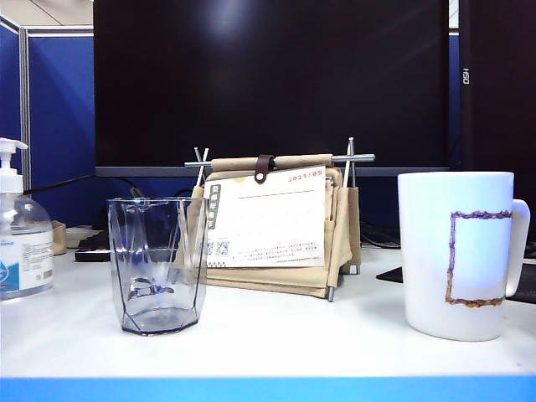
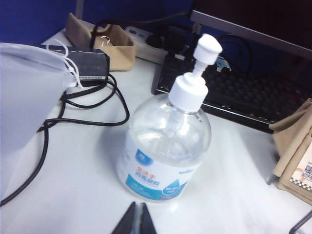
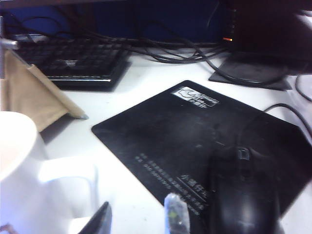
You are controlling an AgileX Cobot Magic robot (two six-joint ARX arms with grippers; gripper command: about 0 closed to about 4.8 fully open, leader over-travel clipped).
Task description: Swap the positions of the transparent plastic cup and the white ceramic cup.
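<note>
one transparent plastic cup [image 1: 157, 265], one white ceramic cup [image 1: 456, 251], one pump bottle [image 2: 165, 140], one desk calendar [image 1: 266, 219], one mouse [image 3: 243, 190]

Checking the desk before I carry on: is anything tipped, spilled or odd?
Nothing stands out. The clear cup and white mug stand upright and apart, the pump bottle upright too. Left gripper is shut and empty; right gripper hangs open beside the mug's handle.

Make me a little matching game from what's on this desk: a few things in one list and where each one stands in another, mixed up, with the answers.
Things:
1. transparent plastic cup
2. white ceramic cup
3. pump bottle
4. desk calendar

Places, as the exterior view shows them:
A. far left edge
B. right front
C. middle, further back
D. left of centre, front

Pairs: 1-D, 2-B, 3-A, 4-C
</note>
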